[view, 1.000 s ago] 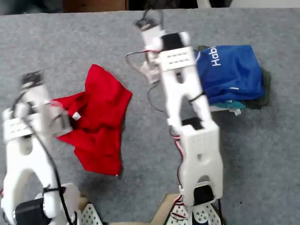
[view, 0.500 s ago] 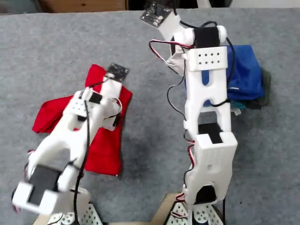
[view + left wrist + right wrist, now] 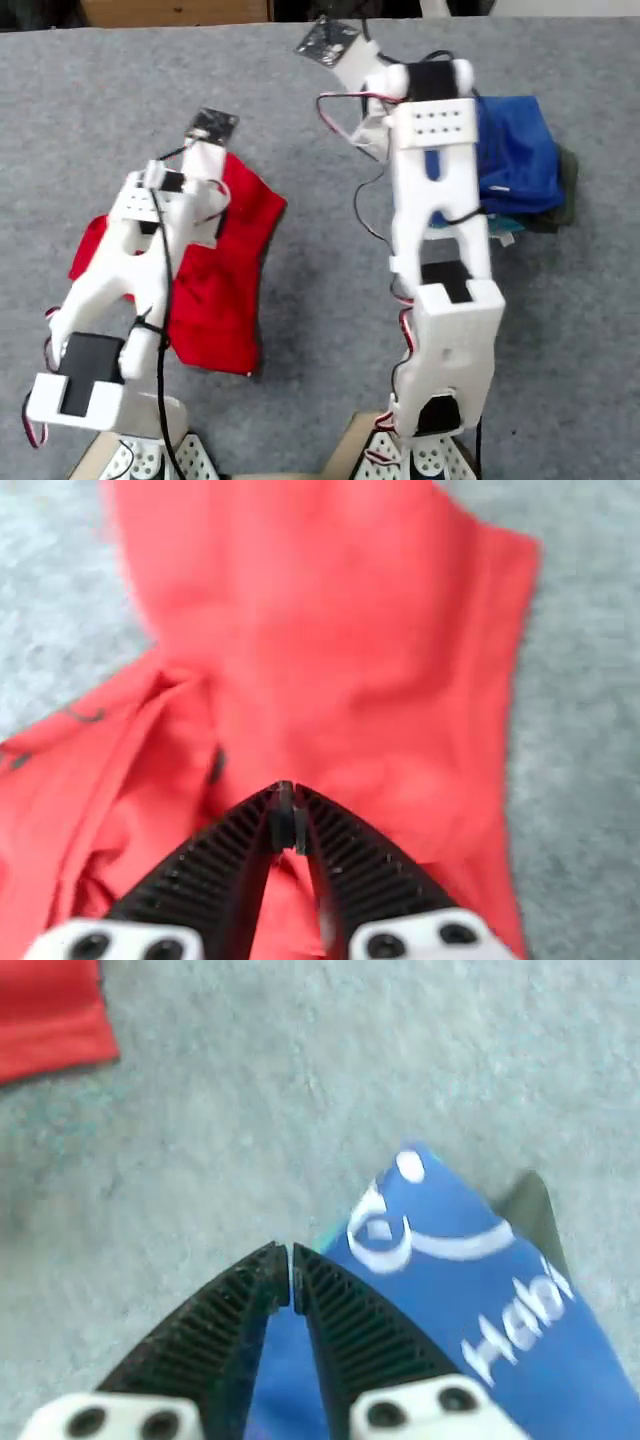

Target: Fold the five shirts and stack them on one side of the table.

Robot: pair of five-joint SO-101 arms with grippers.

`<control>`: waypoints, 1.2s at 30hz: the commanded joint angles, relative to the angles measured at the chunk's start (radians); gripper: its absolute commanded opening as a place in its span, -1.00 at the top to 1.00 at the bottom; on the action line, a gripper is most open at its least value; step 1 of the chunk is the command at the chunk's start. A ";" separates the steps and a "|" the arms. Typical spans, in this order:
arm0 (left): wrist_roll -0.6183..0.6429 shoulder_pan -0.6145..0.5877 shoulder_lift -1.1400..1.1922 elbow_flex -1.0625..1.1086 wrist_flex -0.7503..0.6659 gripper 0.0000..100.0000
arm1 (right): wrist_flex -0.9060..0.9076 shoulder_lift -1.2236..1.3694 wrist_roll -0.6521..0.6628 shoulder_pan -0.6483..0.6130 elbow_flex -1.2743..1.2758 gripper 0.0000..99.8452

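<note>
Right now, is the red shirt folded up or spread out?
Spread out, not folded: the red shirt lies loose and wrinkled, with uneven edges.

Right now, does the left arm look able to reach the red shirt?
Likely yes: the left end effector sits directly over the red shirt, shut, with nothing in between.

A grey, felt-like tabletop (image 3: 330,290) spreads under even, soft light. Beyond the tabletop's far edge stands a piece of brown wooden furniture (image 3: 175,10), with a dark gap (image 3: 300,8) beside it and a pale surface (image 3: 560,6) past that.
</note>
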 commanded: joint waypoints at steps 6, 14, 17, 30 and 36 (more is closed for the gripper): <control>0.009 -0.231 -0.081 -0.027 0.052 0.94 | -0.081 0.168 -0.546 -0.232 -0.076 0.67; -0.071 -0.519 -0.163 -0.024 0.167 0.94 | 0.055 0.358 -0.829 -0.298 -0.220 0.63; -0.089 -0.591 -0.167 -0.018 0.178 0.94 | 0.058 0.441 -0.867 -0.296 -0.305 0.63; -0.089 -0.625 -0.170 0.114 0.114 0.94 | 0.038 0.734 -0.933 -0.304 -0.634 0.63; -0.089 -0.627 -0.170 0.107 0.118 0.94 | 0.031 0.785 -0.928 -0.302 -0.661 0.66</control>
